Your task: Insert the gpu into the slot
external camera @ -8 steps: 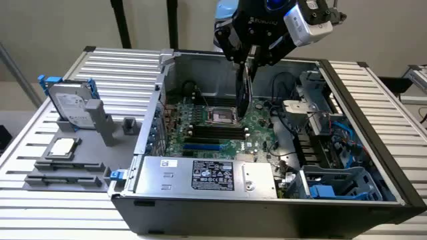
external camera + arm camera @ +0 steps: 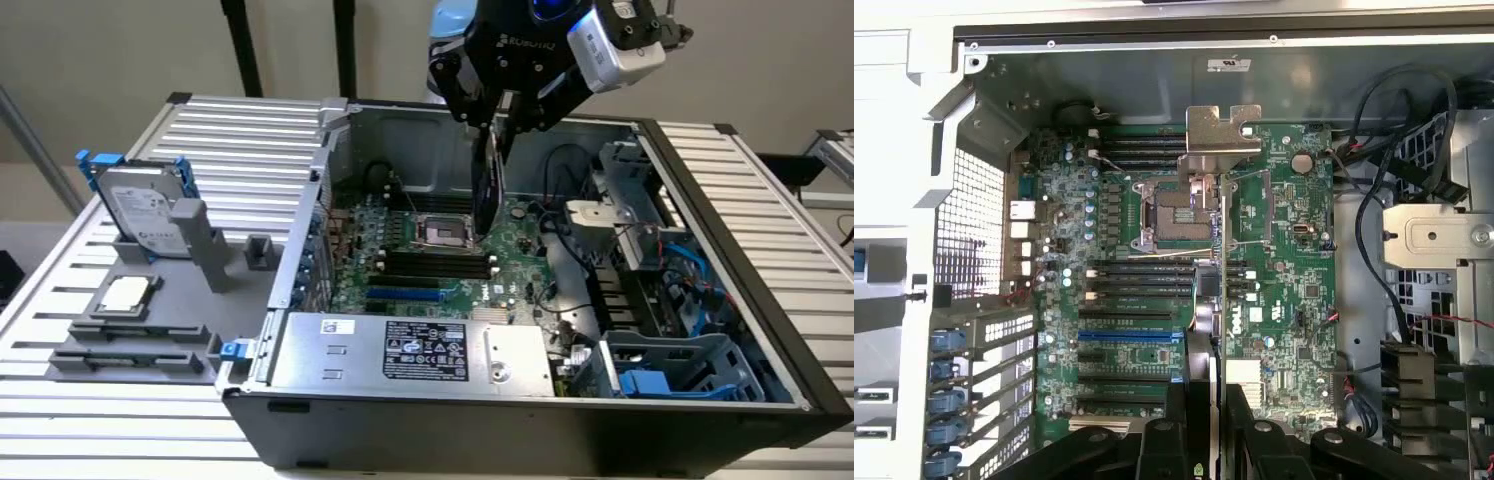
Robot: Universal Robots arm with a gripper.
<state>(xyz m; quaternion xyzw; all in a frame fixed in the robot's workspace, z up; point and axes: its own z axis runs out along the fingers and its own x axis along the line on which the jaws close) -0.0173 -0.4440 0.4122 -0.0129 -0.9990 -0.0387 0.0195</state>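
Item: gpu [image 2: 490, 175], clamped edge-on in the jaws of the gripper [image 2: 505, 108], long axis roughly horizontal, bracket at one end, hanging above the motherboard [image 2: 523, 262], clear of the blue slot [image 2: 404, 296].

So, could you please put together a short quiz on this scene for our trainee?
1. True or false: the gpu is already seated in the blue slot.
2. What does the pincer hold? A) a screwdriver B) the gpu C) a memory stick
3. Fill in: in the exterior view, the hard drive stands outside the case, on that view's ____.
Key: 1 false: the card is held upright over the motherboard, and the slot is empty. 2 B. 3 left.
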